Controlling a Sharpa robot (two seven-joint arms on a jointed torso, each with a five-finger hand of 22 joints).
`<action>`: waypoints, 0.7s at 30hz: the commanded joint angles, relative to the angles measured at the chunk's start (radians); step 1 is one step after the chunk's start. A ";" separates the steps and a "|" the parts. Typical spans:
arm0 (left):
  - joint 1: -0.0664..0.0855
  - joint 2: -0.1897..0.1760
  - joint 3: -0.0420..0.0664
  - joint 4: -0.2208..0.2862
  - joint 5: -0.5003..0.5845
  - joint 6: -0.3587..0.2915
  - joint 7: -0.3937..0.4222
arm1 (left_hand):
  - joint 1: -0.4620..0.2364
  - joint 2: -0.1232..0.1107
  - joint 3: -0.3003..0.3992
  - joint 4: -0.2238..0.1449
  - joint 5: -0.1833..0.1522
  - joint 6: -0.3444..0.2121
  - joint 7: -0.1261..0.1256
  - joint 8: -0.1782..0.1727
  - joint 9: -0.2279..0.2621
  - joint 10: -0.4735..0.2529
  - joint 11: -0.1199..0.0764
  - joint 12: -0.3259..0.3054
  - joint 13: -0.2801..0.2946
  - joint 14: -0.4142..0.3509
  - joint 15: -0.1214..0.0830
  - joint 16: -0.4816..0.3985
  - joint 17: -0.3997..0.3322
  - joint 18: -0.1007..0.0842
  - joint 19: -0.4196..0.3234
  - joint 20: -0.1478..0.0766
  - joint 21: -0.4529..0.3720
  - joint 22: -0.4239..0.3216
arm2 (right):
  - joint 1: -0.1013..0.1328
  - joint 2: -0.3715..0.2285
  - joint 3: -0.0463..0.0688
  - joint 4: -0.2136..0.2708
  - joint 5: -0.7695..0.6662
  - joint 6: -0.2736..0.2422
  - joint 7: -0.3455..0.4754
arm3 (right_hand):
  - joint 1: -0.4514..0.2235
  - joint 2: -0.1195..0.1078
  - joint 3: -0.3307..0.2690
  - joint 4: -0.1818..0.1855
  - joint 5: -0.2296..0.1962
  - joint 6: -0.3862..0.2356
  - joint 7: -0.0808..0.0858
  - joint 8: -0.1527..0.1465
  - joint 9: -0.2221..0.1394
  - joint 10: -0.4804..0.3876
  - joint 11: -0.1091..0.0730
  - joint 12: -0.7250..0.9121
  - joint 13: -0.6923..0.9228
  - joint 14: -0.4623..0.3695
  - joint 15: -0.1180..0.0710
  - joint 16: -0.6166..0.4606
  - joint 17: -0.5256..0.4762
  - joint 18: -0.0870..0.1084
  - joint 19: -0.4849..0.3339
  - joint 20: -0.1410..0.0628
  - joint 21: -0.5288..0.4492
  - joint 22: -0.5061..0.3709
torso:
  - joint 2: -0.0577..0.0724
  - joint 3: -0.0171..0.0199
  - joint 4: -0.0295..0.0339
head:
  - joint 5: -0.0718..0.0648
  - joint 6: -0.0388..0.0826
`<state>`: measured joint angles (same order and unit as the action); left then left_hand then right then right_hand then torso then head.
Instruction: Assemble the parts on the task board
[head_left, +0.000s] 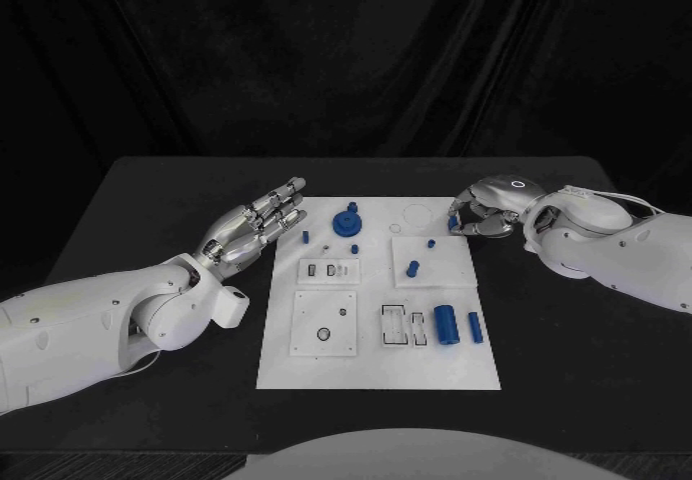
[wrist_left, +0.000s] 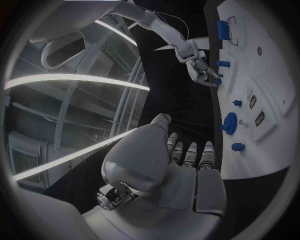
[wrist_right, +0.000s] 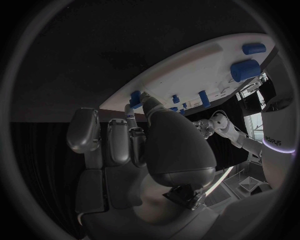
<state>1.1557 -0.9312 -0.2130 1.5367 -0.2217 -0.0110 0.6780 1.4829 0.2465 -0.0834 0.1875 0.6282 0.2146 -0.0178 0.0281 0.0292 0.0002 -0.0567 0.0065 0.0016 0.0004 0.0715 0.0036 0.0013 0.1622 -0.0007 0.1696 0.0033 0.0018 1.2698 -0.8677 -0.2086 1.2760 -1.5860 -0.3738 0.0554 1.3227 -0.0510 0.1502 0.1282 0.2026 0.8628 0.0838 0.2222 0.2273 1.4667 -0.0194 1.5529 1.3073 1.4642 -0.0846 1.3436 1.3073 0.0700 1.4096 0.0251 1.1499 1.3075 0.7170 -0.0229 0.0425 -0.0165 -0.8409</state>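
The left hand (head_left: 257, 228) hovers flat beside the task board's (head_left: 378, 372) left edge, fingers stretched out and holding nothing. The right hand (head_left: 483, 208) curls at the board's far right edge, fingertips pinching a small blue part (head_left: 453, 221) there; which way it points cannot be told.

You see two white arms with smooth rounded shells. Each ends in a silver metallic hand, the left hand (head_left: 257, 228) and the right hand (head_left: 488, 207). A thin pale cable runs along the right wrist.
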 joint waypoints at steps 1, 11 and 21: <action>-0.002 0.001 0.001 0.001 -0.003 0.016 0.034 | 0.000 0.005 0.006 0.000 0.006 0.001 0.005 0.002 0.000 0.000 0.008 -0.007 -0.002 0.000 0.009 -0.004 -0.001 0.005 0.002 0.006 -0.002 -0.001 | -0.003 0.001 0.001 -0.004 -0.005 -0.011 -0.004 | 0.012 0.003 0.002 -0.007 0.014 0.001 -0.002 0.013 0.013 0.076 0.003 -0.005 0.221 0.066 0.005 -0.006 0.038 0.020 0.002 0.006 -0.004 0.067 | 0.000 -0.0001 -0.0007 | 0.001 -0.002; -0.003 0.003 0.001 -0.001 -0.003 0.019 0.033 | -0.001 0.005 0.009 -0.001 0.006 0.000 0.005 0.002 0.000 0.000 0.009 -0.007 -0.002 0.000 0.010 -0.004 -0.001 0.005 0.003 0.007 -0.002 -0.001 | -0.004 0.010 0.001 -0.011 -0.004 -0.032 0.018 | 0.034 0.017 0.012 -0.034 0.085 0.005 -0.013 0.118 0.102 0.074 -0.006 -0.006 0.219 0.064 -0.002 -0.007 0.032 0.021 0.004 0.001 -0.014 0.072 | 0.001 0.0005 0.0004 | -0.001 -0.003; -0.003 0.001 0.001 0.000 -0.003 0.020 0.031 | -0.001 0.005 0.009 -0.001 0.006 0.000 0.005 0.002 0.000 0.000 0.009 -0.007 -0.002 0.000 0.010 -0.004 -0.001 0.005 0.003 0.007 -0.002 -0.001 | -0.004 0.003 0.001 0.004 0.018 -0.097 0.047 | 0.045 0.027 0.024 -0.049 0.132 0.007 -0.023 0.208 0.178 0.075 -0.014 -0.005 0.220 0.064 -0.008 -0.004 0.031 0.020 0.007 -0.006 -0.017 0.078 | 0.000 -0.0003 -0.0005 | 0.007 -0.004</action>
<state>1.1542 -0.9300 -0.2130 1.5349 -0.2217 -0.0048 0.6779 1.4829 0.2465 -0.0805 0.1846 0.6282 0.2146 -0.0178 0.0281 0.0292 0.0001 -0.0568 0.0065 0.0009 -0.0023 0.0742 0.0036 0.0016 0.1622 -0.0007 0.1696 0.0033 0.0018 1.2672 -0.8627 -0.2084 1.2752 -1.5804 -0.4128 0.0833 1.3613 -0.0367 0.1726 0.0834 0.3283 0.8680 0.0639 0.4183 0.3564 1.4669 -0.0270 1.5529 1.3074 1.4647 -0.0851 1.3405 1.3073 0.0699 1.4134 0.0214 1.1383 1.3073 0.7176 -0.0227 0.0423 -0.0119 -0.8441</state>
